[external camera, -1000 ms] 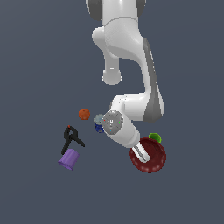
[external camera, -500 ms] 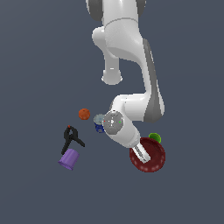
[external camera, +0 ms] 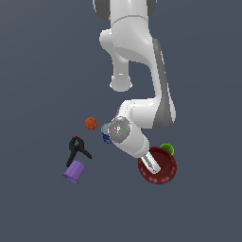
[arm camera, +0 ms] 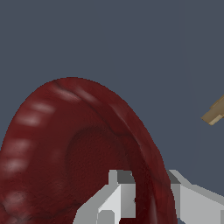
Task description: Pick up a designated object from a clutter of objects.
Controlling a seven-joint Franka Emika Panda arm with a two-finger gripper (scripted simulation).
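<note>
The large dark red bowl [external camera: 160,169] with a speckled rim sits at the exterior view's lower right. My gripper [external camera: 150,163] reaches down onto its near rim. In the wrist view the bowl [arm camera: 74,153] fills the lower left and its rim runs between my two fingers [arm camera: 114,197], which press on it from inside and outside; my gripper [arm camera: 151,197] is shut on the rim. The bowl still looks to be resting on the floor. The red mug is not in view.
A green cup [external camera: 166,149] sits just behind the bowl. A blue cup [external camera: 107,138] is partly hidden by my wrist. An orange ball [external camera: 91,123], a black clamp [external camera: 77,147] and a purple cup [external camera: 74,172] lie to the exterior view's left. A tan cracker [arm camera: 215,111] shows in the wrist view.
</note>
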